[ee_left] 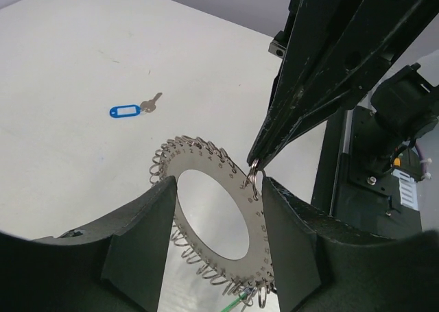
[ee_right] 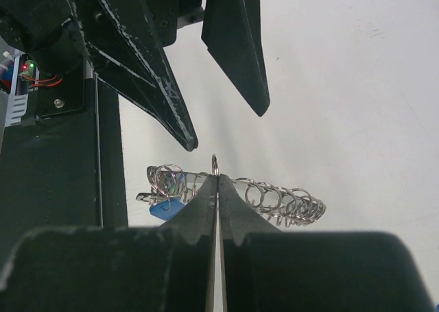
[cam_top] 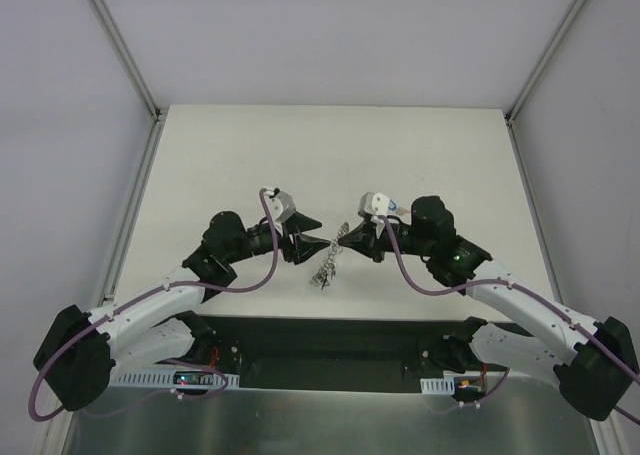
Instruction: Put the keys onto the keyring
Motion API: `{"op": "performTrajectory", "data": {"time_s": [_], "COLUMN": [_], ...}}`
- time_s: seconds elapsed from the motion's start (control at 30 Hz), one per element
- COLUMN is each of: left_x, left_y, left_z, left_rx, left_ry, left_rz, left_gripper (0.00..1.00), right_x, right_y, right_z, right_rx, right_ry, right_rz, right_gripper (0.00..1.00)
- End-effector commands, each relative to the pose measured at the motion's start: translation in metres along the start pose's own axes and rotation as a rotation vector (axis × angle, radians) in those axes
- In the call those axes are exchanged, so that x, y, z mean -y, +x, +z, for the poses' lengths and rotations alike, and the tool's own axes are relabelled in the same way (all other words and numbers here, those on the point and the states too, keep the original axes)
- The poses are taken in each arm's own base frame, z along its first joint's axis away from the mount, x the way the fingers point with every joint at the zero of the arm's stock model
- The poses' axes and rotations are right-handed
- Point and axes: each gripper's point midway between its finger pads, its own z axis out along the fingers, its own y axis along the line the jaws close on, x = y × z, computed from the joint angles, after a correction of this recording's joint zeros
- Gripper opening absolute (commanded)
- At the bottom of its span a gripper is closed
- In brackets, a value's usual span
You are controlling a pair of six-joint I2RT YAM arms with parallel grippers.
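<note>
The keyring [cam_top: 326, 265], a flat silvery disc with an open centre and many small split rings round its edge, hangs in the air between my two grippers. My right gripper [cam_top: 347, 238] is shut on one small ring at the disc's upper edge [ee_right: 215, 166]. Its fingertips pinch that ring in the left wrist view [ee_left: 255, 165]. My left gripper [ee_left: 218, 185] is open, its jaws beside the keyring [ee_left: 206, 164], not around it. A blue tag [ee_right: 163, 209] hangs from the keyring's low end. One silver key with a blue tag [ee_left: 125, 110] lies alone on the white table.
The white table [cam_top: 330, 155] is walled on three sides by pale panels. A black base plate [cam_top: 330, 340] with the arm mounts runs along the near edge. The left gripper's fingers [ee_right: 171, 106] hang just above the keyring in the right wrist view.
</note>
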Motion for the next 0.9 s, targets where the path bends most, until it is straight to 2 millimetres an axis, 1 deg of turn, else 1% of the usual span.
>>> {"op": "performTrajectory", "data": {"time_s": [0.0, 0.03, 0.13, 0.23, 0.27, 0.33, 0.37, 0.4, 0.47, 0.53, 0.87], "left_x": [0.014, 0.017, 0.018, 0.015, 0.013, 0.012, 0.015, 0.012, 0.013, 0.014, 0.025], "left_y": [-0.025, -0.027, -0.023, -0.023, -0.029, -0.028, -0.033, -0.033, -0.034, -0.038, -0.041], "left_z": [0.008, 0.008, 0.009, 0.008, 0.006, 0.004, 0.002, 0.001, 0.000, -0.001, 0.001], "left_rx": [0.075, 0.081, 0.077, 0.100, 0.127, 0.138, 0.163, 0.168, 0.177, 0.191, 0.182], "left_ry": [0.106, 0.128, 0.147, 0.138, 0.137, 0.142, 0.167, 0.165, 0.183, 0.203, 0.285], "left_rz": [0.000, 0.003, -0.011, -0.027, -0.017, -0.053, -0.045, -0.055, -0.085, -0.086, -0.063], "left_gripper": [0.51, 0.50, 0.48, 0.47, 0.47, 0.47, 0.47, 0.47, 0.47, 0.47, 0.47], "right_x": [0.002, 0.001, 0.003, 0.004, 0.004, 0.005, 0.004, 0.004, 0.003, 0.003, 0.000], "right_y": [-0.039, -0.041, -0.043, -0.048, -0.048, -0.052, -0.051, -0.055, -0.056, -0.061, -0.075], "right_z": [-0.005, -0.005, -0.007, -0.010, -0.010, -0.012, -0.013, -0.014, -0.017, -0.018, -0.026], "right_rx": [0.136, 0.144, 0.165, 0.196, 0.202, 0.224, 0.230, 0.249, 0.273, 0.304, 0.389], "right_ry": [0.021, 0.022, 0.042, 0.054, 0.055, 0.066, 0.069, 0.076, 0.084, 0.089, 0.097], "right_rz": [-0.066, -0.067, -0.068, -0.065, -0.056, -0.059, -0.055, -0.050, -0.043, -0.032, -0.015], "right_gripper": [0.01, 0.01, 0.01, 0.01, 0.01, 0.01, 0.01, 0.01, 0.01, 0.01, 0.01]}}
